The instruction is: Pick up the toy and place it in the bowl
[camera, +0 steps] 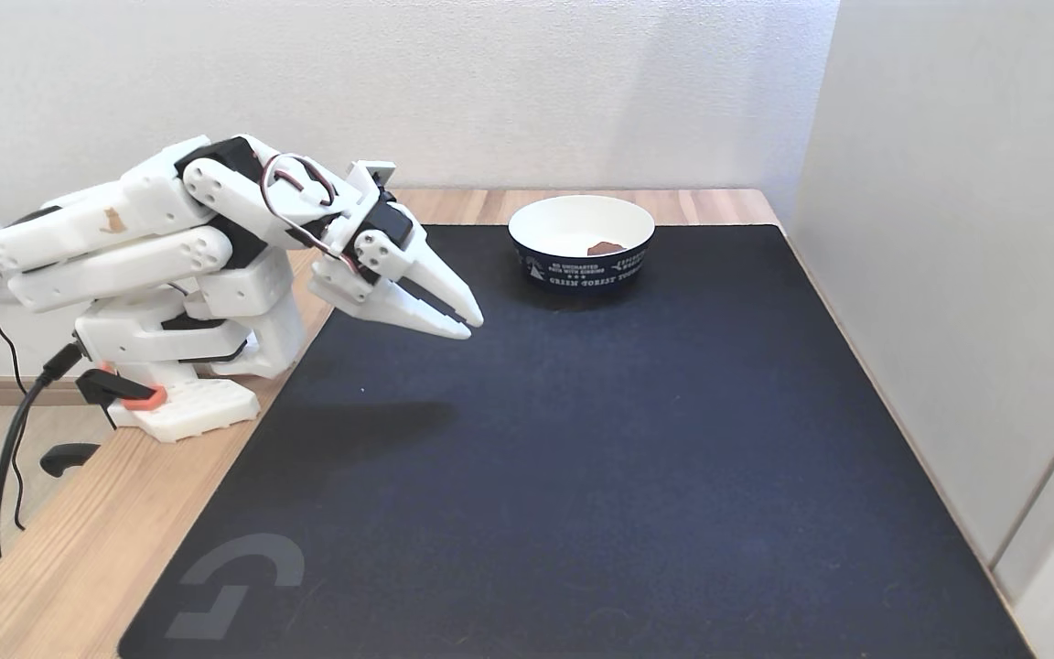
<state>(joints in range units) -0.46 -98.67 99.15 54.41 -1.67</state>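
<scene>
Fixed view, looking across a wooden table covered largely by one dark navy mat. A pale grey logo mark, shaped like a stylised "G", was printed at the mat's near left corner. One bowl stood at the far edge of the mat, white inside and dark navy outside; its white lettering read in part "GREEN FOREST", with smaller lines above too fine to read and a small tree mark at the left of the text. One toy, reddish-brown, lay inside the bowl against its near inner wall, only its top showing above the rim. One white arm was folded low at the left, its base on the bare wood beside the mat. The gripper pointed down and to the right above the mat, well apart from the bowl; its fingers were shut, with nothing between them.
</scene>
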